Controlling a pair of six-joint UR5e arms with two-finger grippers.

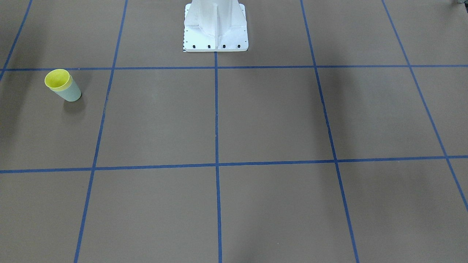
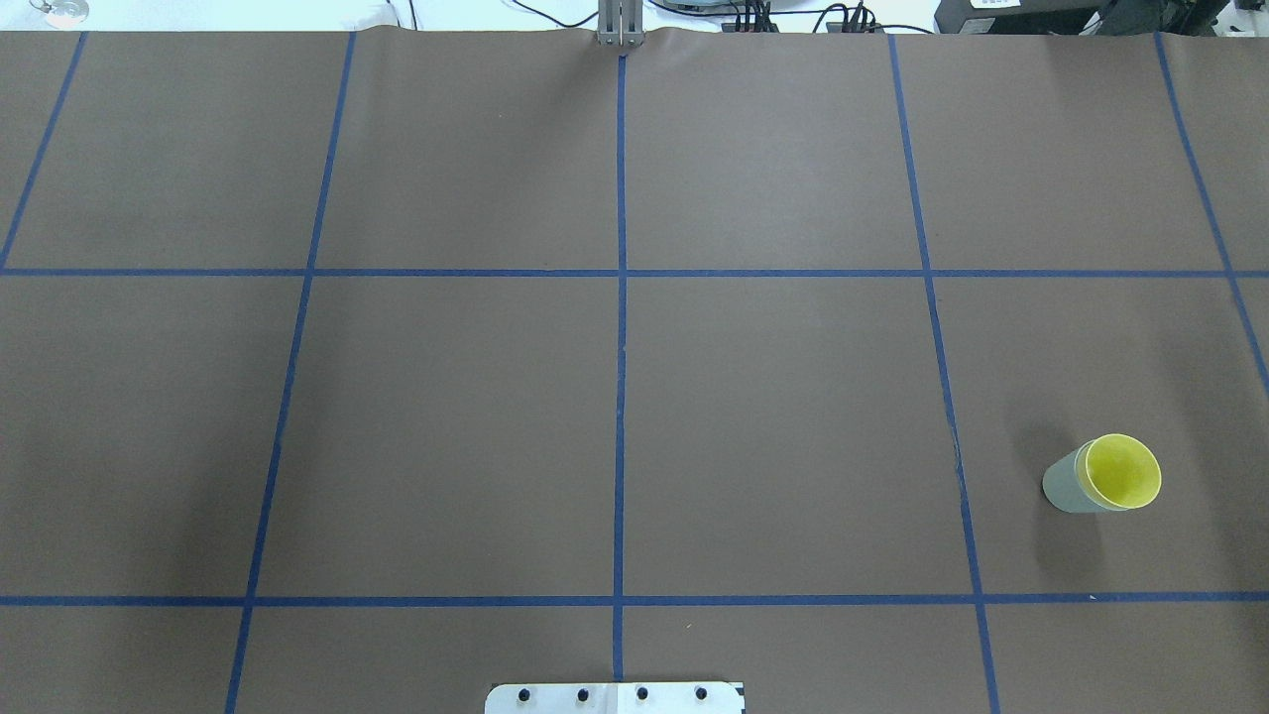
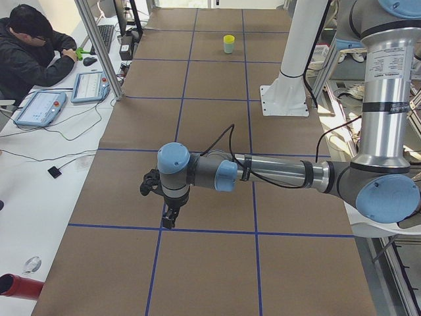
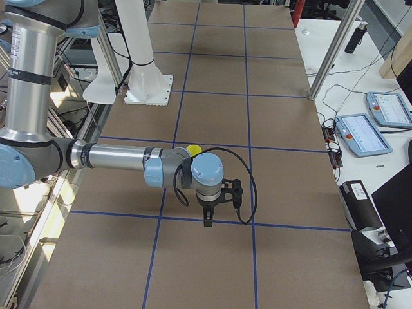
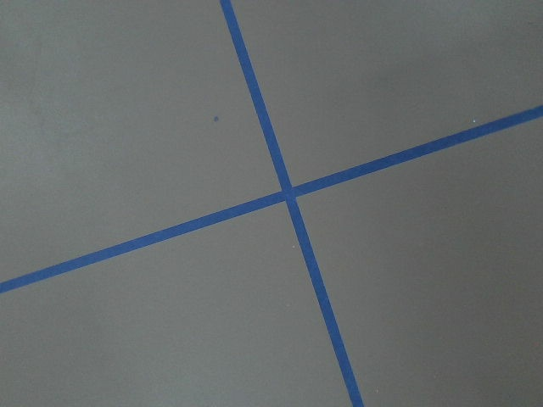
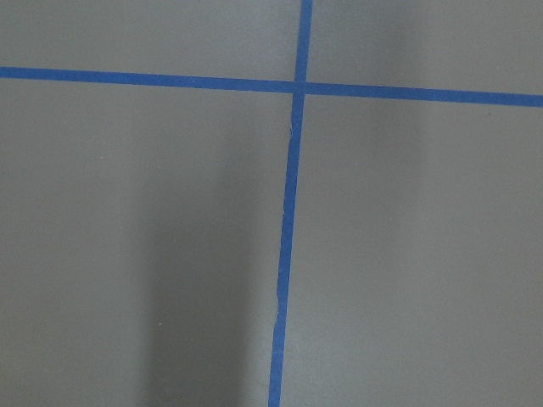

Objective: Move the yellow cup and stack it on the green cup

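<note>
Already the yellow cup [image 1: 57, 79] sits nested inside the green cup [image 1: 69, 93], with only its bright rim and inside showing above the pale wall. The pair stands upright on the brown surface [image 2: 773, 426], at the left edge of the front-facing view and the lower right of the overhead view, inside one square of the blue tape lines [image 2: 621, 297]. By that lie the stacking looks done. Neither arm is near the cups. The left hand [image 3: 169, 222] hangs over a tape crossing in the lower middle of the left side view, well apart from the stack far up the frame. The right hand [image 4: 208, 220] hangs above a tape line in the middle of the right side view, with a sliver of yellow peeping out behind its arm. Both hands show in the side views alone, so I cannot tell whether their fingers are apart or together; each wrist camera sees only bare surface and tape. These cups look like thin, light, smooth plastic, stiff enough for a gentle pinch but liable to slide or tip. Should the stack need moving, the safest hold would be across the green wall low down, squeezed lightly so the two neither jam nor topple.
</note>
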